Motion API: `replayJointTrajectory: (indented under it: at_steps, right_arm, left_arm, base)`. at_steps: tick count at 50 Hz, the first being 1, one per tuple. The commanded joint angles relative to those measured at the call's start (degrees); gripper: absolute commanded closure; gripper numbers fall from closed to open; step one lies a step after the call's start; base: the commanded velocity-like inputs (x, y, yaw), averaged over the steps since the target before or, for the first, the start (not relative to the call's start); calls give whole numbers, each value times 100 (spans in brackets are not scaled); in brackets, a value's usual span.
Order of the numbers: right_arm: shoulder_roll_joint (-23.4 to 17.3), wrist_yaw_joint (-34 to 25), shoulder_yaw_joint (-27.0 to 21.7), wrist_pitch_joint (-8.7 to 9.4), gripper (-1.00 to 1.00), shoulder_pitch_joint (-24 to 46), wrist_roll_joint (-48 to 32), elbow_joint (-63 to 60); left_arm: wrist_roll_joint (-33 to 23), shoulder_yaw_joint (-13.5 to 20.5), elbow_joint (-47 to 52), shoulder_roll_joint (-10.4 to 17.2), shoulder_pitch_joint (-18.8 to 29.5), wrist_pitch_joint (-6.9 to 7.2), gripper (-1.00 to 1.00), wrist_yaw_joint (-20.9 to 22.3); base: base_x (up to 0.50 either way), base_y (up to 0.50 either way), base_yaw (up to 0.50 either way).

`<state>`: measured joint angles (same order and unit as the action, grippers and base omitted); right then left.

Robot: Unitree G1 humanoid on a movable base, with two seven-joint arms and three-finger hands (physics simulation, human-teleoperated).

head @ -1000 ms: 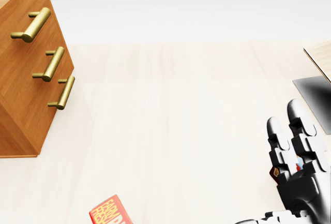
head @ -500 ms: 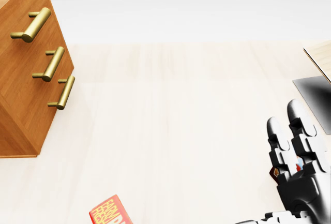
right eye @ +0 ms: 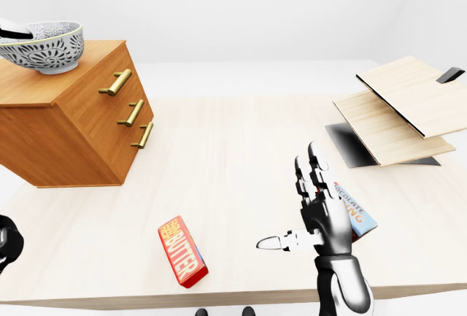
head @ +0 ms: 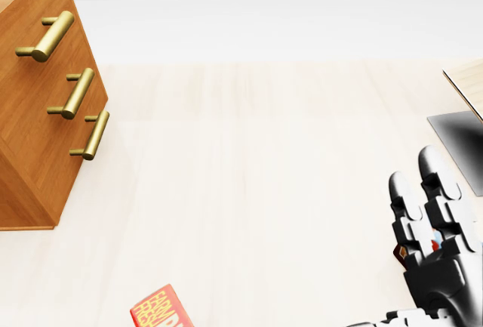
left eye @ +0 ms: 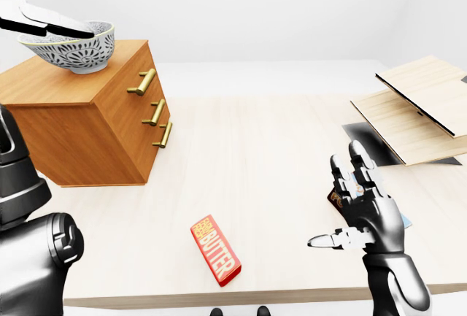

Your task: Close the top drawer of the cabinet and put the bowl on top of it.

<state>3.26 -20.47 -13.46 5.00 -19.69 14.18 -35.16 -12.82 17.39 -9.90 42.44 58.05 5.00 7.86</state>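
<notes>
bowl [left eye: 69,52]: white, dark floral pattern, upright on the cabinet [left eye: 80,122] — drawers flush.
left hand [left eye: 40,18]: your fingers lie across its rim; grip unclear.
right hand [left eye: 368,214]: yours, spread wide — empty.

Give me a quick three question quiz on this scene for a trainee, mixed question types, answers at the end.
1. True or false: the cabinet's top drawer is shut.
2. The bowl rests on: A the table, B the cabinet, C the boards.
3. Fill in: the red box is labelled ____.
Key: 1 true; 2 B; 3 BUTTER.
</notes>
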Motion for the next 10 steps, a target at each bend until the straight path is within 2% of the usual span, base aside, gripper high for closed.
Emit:
replayJointTrajectory:
  at_steps: [1,2,6,10]
  right_arm:
    - [-4,4,6,0,-100,23,-8,27]
    - [-5,5,7,0,-100,23,-8,28]
    - [-10,32,79,0,-100,37,-71,93]
    - [-18,55,130,0,-100,16,-99,106]
  left_arm:
    - [1039,432,2596,-351,-1135,0,-100,567]
    - [1069,432,2614,-343,-1148,0,-100,548]
    - [1331,584,3657,-619,-1703,0,-100,454]
    - [1600,647,4276,-859,-2024,0,-100,399]
  base:
    - [0,0,0]
    - [0,0,0]
    - [0,0,0]
    - [0,0,0]
